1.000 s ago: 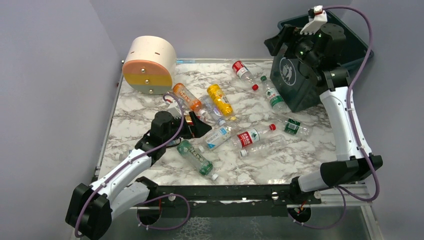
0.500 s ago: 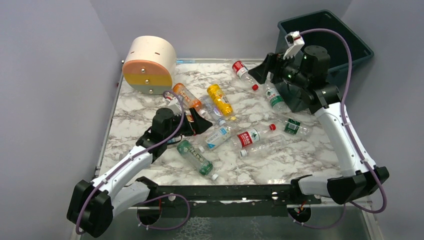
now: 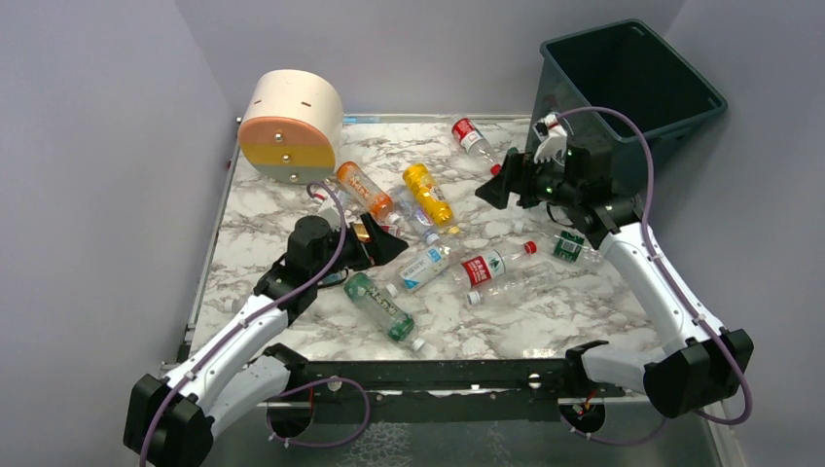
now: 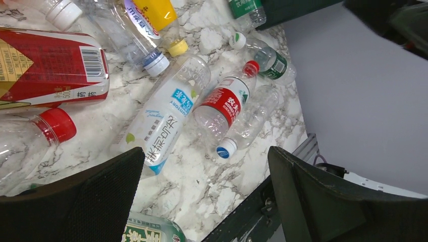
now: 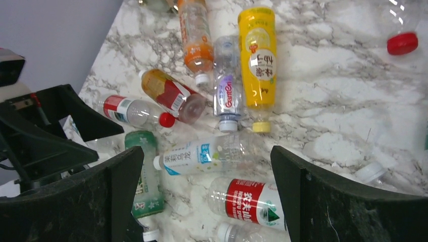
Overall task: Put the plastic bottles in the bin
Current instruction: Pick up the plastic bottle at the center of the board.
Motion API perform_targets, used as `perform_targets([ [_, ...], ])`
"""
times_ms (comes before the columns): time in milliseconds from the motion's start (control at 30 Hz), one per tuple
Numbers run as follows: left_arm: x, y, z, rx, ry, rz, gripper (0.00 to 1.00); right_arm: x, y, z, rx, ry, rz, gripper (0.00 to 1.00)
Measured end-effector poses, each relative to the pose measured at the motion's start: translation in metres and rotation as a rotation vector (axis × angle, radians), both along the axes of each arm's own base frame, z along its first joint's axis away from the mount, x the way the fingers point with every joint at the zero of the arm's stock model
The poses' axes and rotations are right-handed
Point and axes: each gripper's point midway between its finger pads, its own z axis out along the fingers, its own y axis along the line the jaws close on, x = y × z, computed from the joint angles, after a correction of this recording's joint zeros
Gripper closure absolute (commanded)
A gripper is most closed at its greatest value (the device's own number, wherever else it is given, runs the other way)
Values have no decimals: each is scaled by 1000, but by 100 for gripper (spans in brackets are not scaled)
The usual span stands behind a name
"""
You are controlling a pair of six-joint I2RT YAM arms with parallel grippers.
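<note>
Yellow bottle (image 3: 429, 195) lies flat, cap nearward; left pincer (image 3: 387, 239) and right pincer (image 3: 494, 182) gape empty.

The white marbled surface (image 3: 603, 302) lies bare at the lower right of the top view and along its left edge. Mid-frame the small plastic bottles (image 3: 428, 195) lie packed, several touching, with narrow gaps between. A cream cylinder with orange-and-green face (image 3: 290, 125) blocks the upper left. At upper right, the mouth of the dark teal square plastic bin (image 3: 623, 73) stands unobstructed.
</note>
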Motion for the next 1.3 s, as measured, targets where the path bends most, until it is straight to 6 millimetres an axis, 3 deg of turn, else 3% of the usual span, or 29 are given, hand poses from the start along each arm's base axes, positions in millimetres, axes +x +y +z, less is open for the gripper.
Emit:
perform_targets([
  [200,-10,5,-2,-25,-24,4,1,-7,-1,-41,-13,89,-3,1],
  [567,-17,9,-18,-15,-16,4,1,-20,-4,-84,-32,189,-7,1],
  [1033,-14,13,-13,-1,-67,17,1,-22,-11,-87,-41,200,-53,1],
  [1300,-18,16,-30,3,-40,25,1,-23,-12,-86,-40,199,-58,1],
])
